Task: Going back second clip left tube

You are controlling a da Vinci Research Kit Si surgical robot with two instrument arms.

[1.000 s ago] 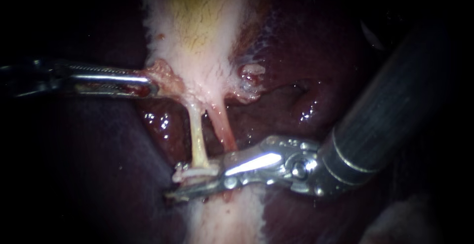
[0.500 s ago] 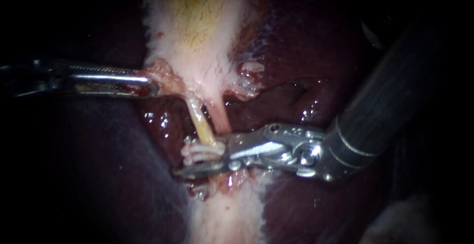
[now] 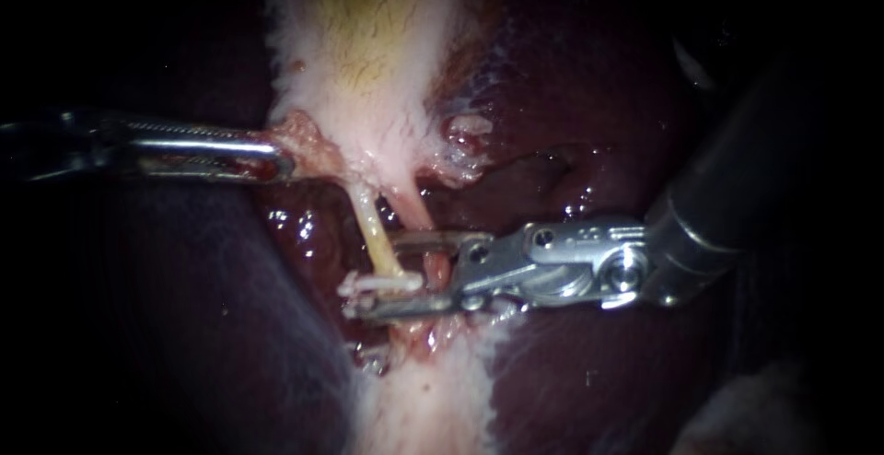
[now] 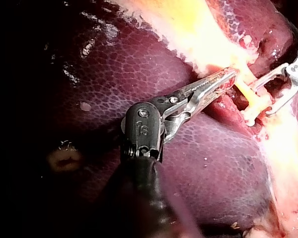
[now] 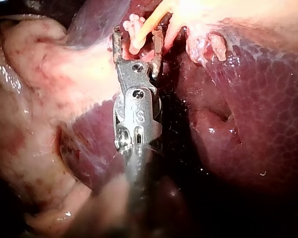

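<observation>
Steel jaws of the right instrument (image 3: 378, 275), entering from 3 o'clock, stand spread around both tubes just below centre. Between them a white clip (image 3: 382, 283) sits on the yellowish left tube (image 3: 372, 229). The upper jaw crosses the pink right tube (image 3: 435, 268). At 9 o'clock, the left instrument (image 3: 276, 156) pinches the gallbladder (image 3: 368, 50). Dark liver (image 3: 589, 123) surrounds them, and both shafts are cut off.
</observation>
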